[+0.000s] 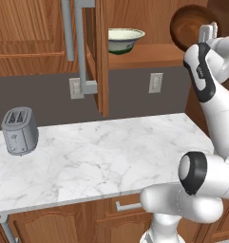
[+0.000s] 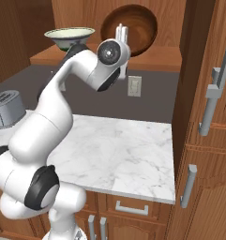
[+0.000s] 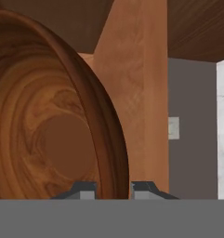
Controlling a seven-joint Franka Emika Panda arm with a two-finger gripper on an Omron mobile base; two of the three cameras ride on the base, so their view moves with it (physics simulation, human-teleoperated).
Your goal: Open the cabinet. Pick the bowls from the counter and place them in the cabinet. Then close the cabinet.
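A grey toaster [image 1: 20, 130] stands near the left end of the white marble counter [image 1: 111, 156], close to the back wall. The rest of the slab is bare marble out to its front edge and its right end.

Above it the cabinet [image 1: 99, 57] is open. Its left door [image 1: 102, 71] is swung out toward the room, edge on in the left base view, with the long grey bar handle [image 1: 81, 47] on its face. The right door [image 2: 213, 93] stands open too, seen at the right of the right base view with its grey handle [image 2: 215, 89].

On the wooden shelf [image 2: 152, 61] inside, toward its left part, sits the pale cream bowl [image 1: 125, 40], upright, green on the outside; it rests on its foot and nothing touches it.

Further right along the shelf is the dark brown bowl [image 2: 131, 28], tipped on its side so the hollow faces the room, down at or just over the shelf boards. The gripper [image 3: 112, 188] is pinched on its rim: in the hand view the dark wooden edge runs down between the two fingertips [image 3: 83, 189], one on the inside of the bowl and one on the outside. The white arm reaches up from below the counter's front edge to the right part of the cabinet opening.
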